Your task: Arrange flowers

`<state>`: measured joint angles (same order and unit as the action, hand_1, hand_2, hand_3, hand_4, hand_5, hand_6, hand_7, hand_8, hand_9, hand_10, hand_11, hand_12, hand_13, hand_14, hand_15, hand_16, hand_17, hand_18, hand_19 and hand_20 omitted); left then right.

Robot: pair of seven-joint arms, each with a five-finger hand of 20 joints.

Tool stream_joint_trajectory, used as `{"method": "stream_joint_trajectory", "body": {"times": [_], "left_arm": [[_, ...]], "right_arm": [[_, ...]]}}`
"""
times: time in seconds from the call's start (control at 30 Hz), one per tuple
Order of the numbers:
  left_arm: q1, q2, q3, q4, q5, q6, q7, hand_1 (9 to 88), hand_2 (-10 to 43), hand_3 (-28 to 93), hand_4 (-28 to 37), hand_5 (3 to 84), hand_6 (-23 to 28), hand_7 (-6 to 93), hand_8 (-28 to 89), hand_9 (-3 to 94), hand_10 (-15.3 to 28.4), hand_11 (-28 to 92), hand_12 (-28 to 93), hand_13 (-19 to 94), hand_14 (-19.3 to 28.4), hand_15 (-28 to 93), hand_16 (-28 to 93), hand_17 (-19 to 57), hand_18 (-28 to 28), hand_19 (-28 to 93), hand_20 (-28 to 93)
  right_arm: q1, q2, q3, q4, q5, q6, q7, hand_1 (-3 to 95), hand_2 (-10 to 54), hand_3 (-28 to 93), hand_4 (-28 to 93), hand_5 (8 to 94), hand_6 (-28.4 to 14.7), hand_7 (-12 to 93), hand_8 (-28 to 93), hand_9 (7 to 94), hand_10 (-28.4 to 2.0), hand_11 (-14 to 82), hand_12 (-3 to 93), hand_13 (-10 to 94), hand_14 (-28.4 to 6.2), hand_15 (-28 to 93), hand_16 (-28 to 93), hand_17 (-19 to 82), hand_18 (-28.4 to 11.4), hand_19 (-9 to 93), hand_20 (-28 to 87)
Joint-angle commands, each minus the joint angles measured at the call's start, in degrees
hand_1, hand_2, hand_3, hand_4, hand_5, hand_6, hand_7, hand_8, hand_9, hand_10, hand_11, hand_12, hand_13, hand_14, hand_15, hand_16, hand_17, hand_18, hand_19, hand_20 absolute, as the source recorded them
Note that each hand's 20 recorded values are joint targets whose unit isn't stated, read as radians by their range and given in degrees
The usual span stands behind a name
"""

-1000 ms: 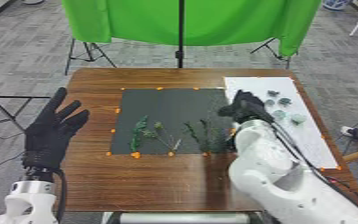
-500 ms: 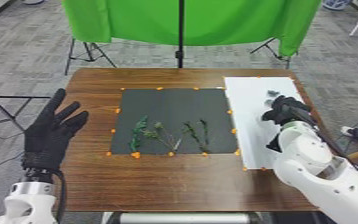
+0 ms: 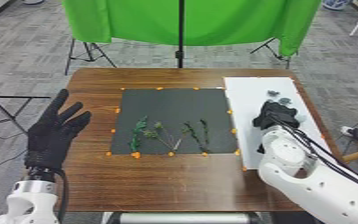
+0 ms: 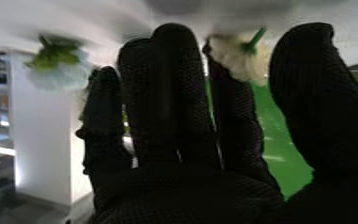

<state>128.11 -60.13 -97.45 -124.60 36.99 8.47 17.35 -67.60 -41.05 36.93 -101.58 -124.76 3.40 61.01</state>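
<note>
Where the brown table (image 3: 171, 182) spreads out, a dark mat (image 3: 171, 107) lies in the middle and a white sheet (image 3: 248, 97) to its right. The left hand (image 3: 49, 137) waits beside the mat, fingers loosely straight; the right hand (image 3: 271, 115) is at the sheet, its fingers extended and, as far as I can see, gripping nothing. Leafy stems (image 3: 138, 135) lie along the mat's near part. Smaller flower heads (image 3: 273, 93) sit on the sheet, just beyond the right hand. They'll probably be light, soft and easily crushed, so I'd pinch one low, by the short green stem or base, sparing the petals. From the wrist, a cream flower head (image 4: 238, 62) sits partly behind the fingers, by a gap; I can't tell whether they touch. A pale flower head (image 4: 58, 72) lies off to their side.
</note>
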Motion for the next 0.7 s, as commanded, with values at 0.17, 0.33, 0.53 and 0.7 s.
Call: {"method": "stream_joint_trajectory", "body": {"times": [0.17, 0.33, 0.53, 0.7], "left_arm": [[0.33, 0.35, 0.37, 0.31, -0.43, 0.01, 1.28, 23.2, 6.5, 77, -28.3, 30.2, 2.7, 11.8, -11, 28.0, 17.3, 19, 10, 22, 28.3, 46, -7, -8.5, 28.4, 48, 24], [1.55, 0.97, -0.9, -0.36, -0.47, 0.2, 1.84, 23.3, 6.6, 77, -28.3, 30.2, 2.7, 11.8, -11, 28.0, 17.4, 19, 10, 22, 28.2, 46, -7, -8.5, 28.4, 48, 24], [1.86, 2.05, -1.36, -1.11, -1.12, 1.18, 3.68, 22.9, 6.6, 77, -28.3, 30.2, 2.8, 11.8, -11, 28.0, 17.4, 19, 10, 22, 28.3, 46, -7, -8.5, 28.4, 48, 24], [-0.21, 3.33, -0.83, -1.26, -1.57, 2.38, 4.49, 22.3, 6.7, 77, -28.3, 30.5, 2.7, 11.9, -11, 28.3, 17.4, 19, 10, 22, 28.3, 46, -7, -8.6, 28.4, 49, 24]], "right_arm": [[3.47, -1.11, -7.33, 3.66, -6.4, 6.08, 1.05, 56.2, -9.5, 60, -28, 86.4, 4.0, 13, -2, 85.8, -8.7, 29.8, 27.4, 70, -7.4, 70, 18, 24, -28.0, 79, 43], [4.6, -2.91, -7.34, -1.39, -10.25, 12.0, -2.58, 58.1, -9.5, 60, -28, 89.1, 3.3, 13, 0, 89.3, -7.9, 32.5, 27.5, 74, -6.0, 71, 19, 26, -26.6, 81, 44], [11.99, -12.29, -13.6, -4.87, -9.4, 14.26, -12.35, 56.7, -9.5, 63, -28, 89.4, 3.2, 13, 0, 89.6, -7.9, 32.4, 27.9, 74, -6.2, 72, 20, 26, -26.2, 82, 44], [15.83, -22.85, -18.33, -0.33, -8.75, 12.34, -21.03, 55.3, -9.5, 64, -28, 89.0, 3.4, 13, 0, 89.0, -8.0, 33.4, 28.2, 72, -6.7, 73, 21, 24, -25.4, 82, 45]]}}
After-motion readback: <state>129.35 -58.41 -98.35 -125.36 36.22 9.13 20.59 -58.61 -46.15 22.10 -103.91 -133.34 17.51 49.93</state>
